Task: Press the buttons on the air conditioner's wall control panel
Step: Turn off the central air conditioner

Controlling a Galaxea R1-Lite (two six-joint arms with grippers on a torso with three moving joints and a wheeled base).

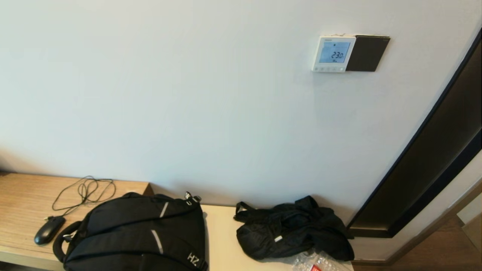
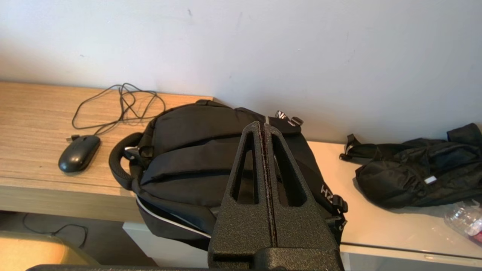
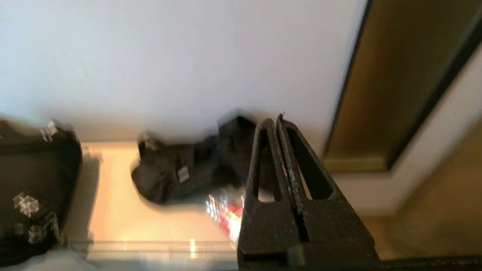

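With the right pincer [image 3: 276, 120] pressed together and low near the desk [image 3: 113, 210], its long reach up to the air conditioner's wall control panel [image 1: 333, 54] risks missing the tiny buttons [image 1: 328, 69] and striking the black plate [image 1: 367, 53] beside them.

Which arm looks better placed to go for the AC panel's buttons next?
Right, probably. The control panel hangs on the wall's right side, and the right pincer, shut, points toward the wall beside the door frame. The left pincer, shut, sits over the backpack, further left.

The left gripper [image 2: 262, 126] is being held with fingers pressed together above a black backpack [image 2: 188, 158].
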